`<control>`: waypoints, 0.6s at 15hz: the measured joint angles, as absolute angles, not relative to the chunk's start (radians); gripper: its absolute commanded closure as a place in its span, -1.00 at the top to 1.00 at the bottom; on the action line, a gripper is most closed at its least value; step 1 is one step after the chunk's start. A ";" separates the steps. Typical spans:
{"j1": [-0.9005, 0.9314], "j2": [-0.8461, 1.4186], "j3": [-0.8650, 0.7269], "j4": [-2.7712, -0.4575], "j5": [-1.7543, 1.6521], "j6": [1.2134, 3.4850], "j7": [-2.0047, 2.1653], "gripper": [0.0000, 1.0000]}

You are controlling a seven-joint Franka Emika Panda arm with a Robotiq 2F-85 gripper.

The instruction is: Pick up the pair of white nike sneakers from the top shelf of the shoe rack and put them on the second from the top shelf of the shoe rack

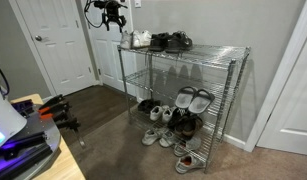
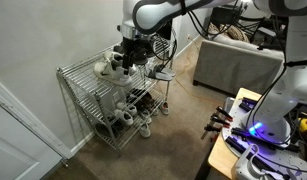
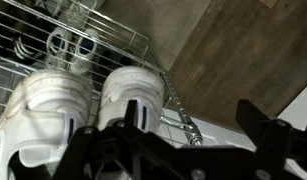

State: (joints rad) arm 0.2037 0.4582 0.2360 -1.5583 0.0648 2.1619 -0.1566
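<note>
The pair of white Nike sneakers [image 1: 140,40] sits at one end of the top shelf of the wire shoe rack [image 1: 228,50]; it also shows in an exterior view [image 2: 113,68]. In the wrist view the two sneakers [image 3: 88,105] lie side by side on the wire top shelf [image 3: 123,40]. My gripper [image 3: 190,112] is open and empty. It hangs just above the rack's end, beside the nearer sneaker, with the rack's corner post below its fingers. It shows in both exterior views [image 1: 111,14] [image 2: 134,50]. The second shelf [image 1: 183,78] holds a pair of slides.
Black shoes [image 1: 174,41] fill part of the top shelf. Several shoes sit on the lower shelves [image 1: 193,100] and the floor [image 1: 153,135]. A white door [image 1: 58,45] and the wall stand close to the rack. A desk [image 2: 238,125] is nearby.
</note>
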 measured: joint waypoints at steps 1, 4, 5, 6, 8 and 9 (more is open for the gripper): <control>0.208 0.470 0.237 -1.550 0.065 2.206 -0.162 1.00; 0.213 0.504 0.236 -1.536 0.064 2.359 -0.165 1.00; 0.213 0.514 0.235 -1.531 0.062 2.402 -0.165 1.00; 0.214 0.525 0.232 -1.526 0.057 2.441 -0.165 1.00; 0.216 0.545 0.221 -1.518 0.029 2.506 -0.165 1.00; 0.219 0.556 0.211 -1.511 0.012 2.527 -0.165 1.00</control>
State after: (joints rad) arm 0.2194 0.5565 0.2109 -1.5113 0.0117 2.5269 -0.1648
